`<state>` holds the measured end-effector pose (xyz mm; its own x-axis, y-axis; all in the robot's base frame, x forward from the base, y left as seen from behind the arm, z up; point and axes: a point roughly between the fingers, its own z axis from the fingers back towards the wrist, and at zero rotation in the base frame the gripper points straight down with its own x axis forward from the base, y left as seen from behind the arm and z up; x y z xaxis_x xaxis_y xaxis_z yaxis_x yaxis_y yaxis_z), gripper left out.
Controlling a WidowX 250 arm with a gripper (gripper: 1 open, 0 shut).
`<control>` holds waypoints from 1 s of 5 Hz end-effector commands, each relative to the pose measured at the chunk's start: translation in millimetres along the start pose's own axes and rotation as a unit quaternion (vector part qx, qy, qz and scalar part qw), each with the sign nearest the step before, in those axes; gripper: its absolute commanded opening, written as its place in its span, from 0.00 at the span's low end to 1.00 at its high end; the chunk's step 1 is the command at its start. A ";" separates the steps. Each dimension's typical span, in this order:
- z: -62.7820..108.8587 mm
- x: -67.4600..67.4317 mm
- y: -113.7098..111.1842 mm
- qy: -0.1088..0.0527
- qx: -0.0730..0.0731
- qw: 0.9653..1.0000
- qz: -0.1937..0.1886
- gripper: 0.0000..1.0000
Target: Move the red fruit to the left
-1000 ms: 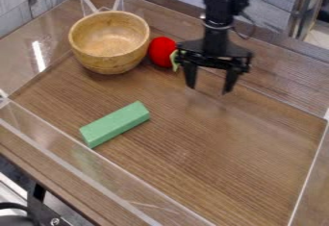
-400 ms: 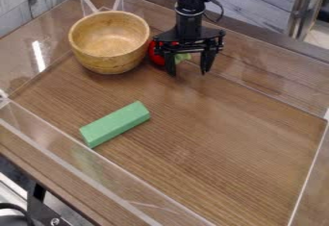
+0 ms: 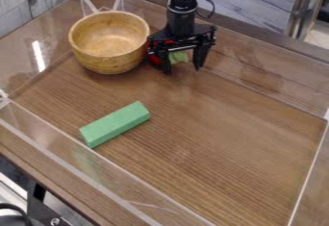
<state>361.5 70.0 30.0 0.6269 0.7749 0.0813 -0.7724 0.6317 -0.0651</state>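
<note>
The red fruit [image 3: 157,53] lies on the wooden table just right of the wooden bowl [image 3: 110,42]. Only a small red patch of it shows, because the black gripper [image 3: 182,59] stands over it. The gripper points straight down with its fingers [image 3: 199,57] spread open, low above the table. Its left finger is right at the fruit. I cannot tell whether the fruit sits between the fingers or just beside them. Nothing is held.
A flat green rectangular block [image 3: 114,124] lies toward the front left. Clear acrylic walls [image 3: 38,37] fence the wooden table [image 3: 218,143] on all sides. The bowl stands close to the fruit's left.
The gripper has moved left from beside the fruit to over it, rolled about its vertical axis, and now covers most of the fruit. It stays open.
</note>
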 end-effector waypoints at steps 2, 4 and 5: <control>23.7 28.6 -1.0 -0.015 -0.032 0.998 -0.050 1.00; 33.3 22.1 -8.7 -0.011 -0.038 0.999 -0.033 0.00; 25.4 27.6 1.6 -0.007 -0.039 0.999 -0.006 0.00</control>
<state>368.5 83.5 37.9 0.6525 0.7565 0.0452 -0.7498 0.6531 -0.1060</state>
